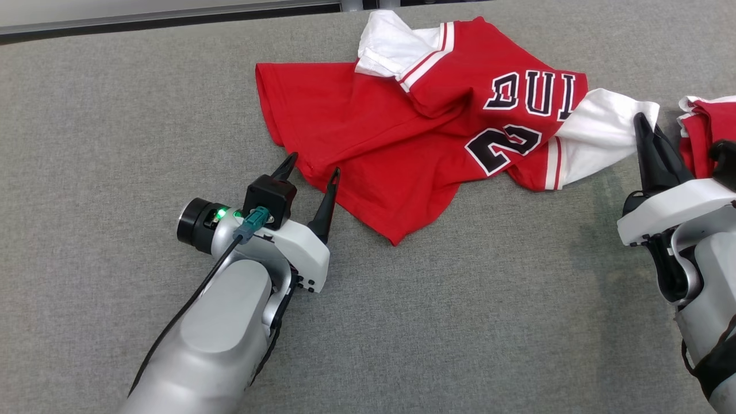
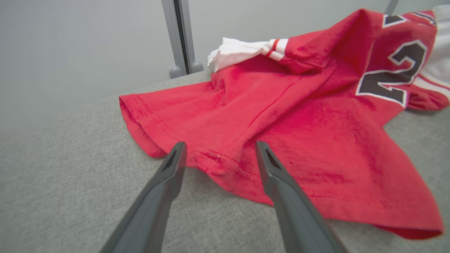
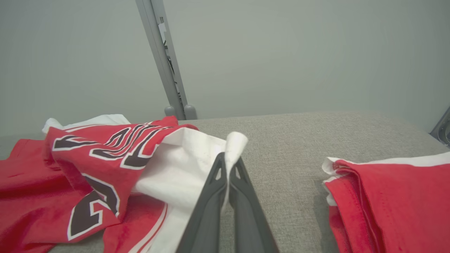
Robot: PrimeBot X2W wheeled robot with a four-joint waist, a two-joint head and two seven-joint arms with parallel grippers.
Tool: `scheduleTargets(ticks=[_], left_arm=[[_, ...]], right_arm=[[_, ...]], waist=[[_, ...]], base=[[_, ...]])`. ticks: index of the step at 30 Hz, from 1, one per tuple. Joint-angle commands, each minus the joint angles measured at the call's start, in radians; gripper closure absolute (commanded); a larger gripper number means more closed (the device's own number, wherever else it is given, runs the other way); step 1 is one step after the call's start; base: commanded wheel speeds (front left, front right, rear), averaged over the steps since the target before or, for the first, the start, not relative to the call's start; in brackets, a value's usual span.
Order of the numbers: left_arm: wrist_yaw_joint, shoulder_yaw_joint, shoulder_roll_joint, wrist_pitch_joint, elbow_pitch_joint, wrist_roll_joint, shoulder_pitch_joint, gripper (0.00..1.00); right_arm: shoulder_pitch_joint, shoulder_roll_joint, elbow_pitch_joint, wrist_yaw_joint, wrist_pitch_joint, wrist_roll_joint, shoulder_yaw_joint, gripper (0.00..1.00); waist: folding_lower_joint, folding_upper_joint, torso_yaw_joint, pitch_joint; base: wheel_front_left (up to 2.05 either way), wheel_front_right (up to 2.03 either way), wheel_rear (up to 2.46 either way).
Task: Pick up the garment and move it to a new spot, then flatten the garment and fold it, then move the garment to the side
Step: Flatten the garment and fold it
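**Red shirt held at one end only: a lopsided lift is the danger**

Red cloth with white sleeves, the shirt (image 1: 402, 132) lies crumpled across the far middle of the grey bench (image 1: 115, 115), its number and lettering showing on top and one sleeve folded over at the far edge.

At the left, the left gripper (image 1: 315, 163) stands with its fingers spread wide and nothing in them, the tips right at the near-left hem (image 2: 225, 163). The hem there is rumpled and doubled. If the fingers close without getting under it, they may nip only the top layer or slide off the edge, and that corner would drop when the shirt goes up.

At the right, the right gripper (image 1: 644, 123) is clamped on the tip of the white sleeve (image 1: 598, 135), with only a small tuft of cloth showing past the fingers. That looks like a thin bite, so a hard pull could tear it free, or drag the whole shirt sideways instead of spreading it.

Near the right edge lies a folded shirt (image 1: 707, 132), just beside the right gripper. A wide swing that way could catch it and spoil its fold.
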Motion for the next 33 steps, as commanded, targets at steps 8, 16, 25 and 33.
scheduleTargets(ticks=[8, 16, 25, 33], left_arm=[[-0.006, -0.017, 0.004, -0.004, 0.024, 0.017, -0.038, 1.00], [0.001, -0.003, 0.004, -0.003, -0.025, 0.023, -0.028, 1.00], [-0.010, 0.054, 0.024, -0.003, -0.168, 0.051, 0.022, 1.00], [-0.014, 0.121, 0.080, -0.003, -0.231, 0.022, 0.013, 1.00]], right_arm=[[0.018, 0.006, -0.023, 0.000, 0.017, -0.023, -0.019, 1.00], [0.028, 0.003, -0.032, 0.000, 0.025, -0.036, -0.041, 1.00], [0.005, -0.029, -0.025, 0.000, 0.018, -0.074, -0.080, 1.00], [-0.055, -0.064, -0.007, 0.000, 0.003, -0.103, -0.122, 1.00]], waist=[[0.0000, 0.0000, -0.002, 0.008], [0.0000, 0.0000, 0.017, -0.008], [0.0000, 0.0000, 0.066, -0.091], [0.0000, 0.0000, 0.090, -0.165]], base=[[0.00, 0.00, 0.00], [0.00, 0.00, 0.00], [0.00, 0.00, 0.00], [0.00, 0.00, 0.00]])
